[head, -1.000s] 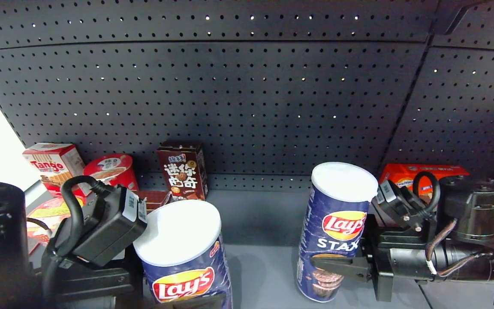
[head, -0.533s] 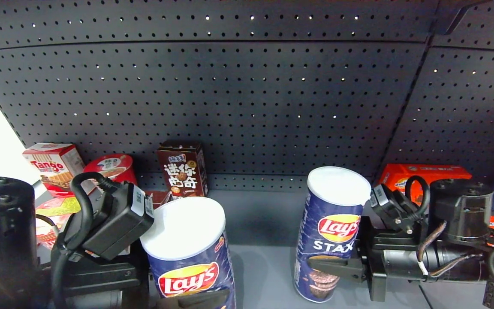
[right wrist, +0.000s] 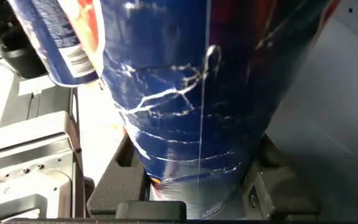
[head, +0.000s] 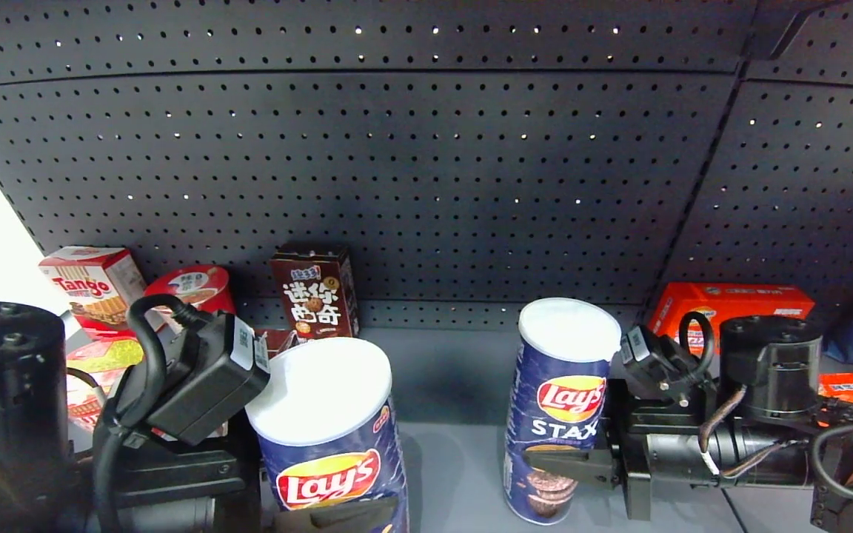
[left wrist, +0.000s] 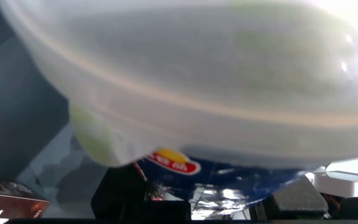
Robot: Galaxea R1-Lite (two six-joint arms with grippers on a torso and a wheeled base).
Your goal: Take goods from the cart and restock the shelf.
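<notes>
Right can: blue chip tube with white lid, near upright with a slight lean, low over the grey shelf at centre-right. Contact between its base and the shelf cannot be confirmed. The right gripper clamps its lower half; the right wrist view shows dark fingers pressed against both sides of the tube. The right arm lies level, entering from the right.

Left can: same type, tilted, at the shelf's front left, base out of frame. The left gripper is closed on its lower body, arm low at the left.

Behind, along the pegboard: red-and-white box, red cup, brown box; orange box at far right.
</notes>
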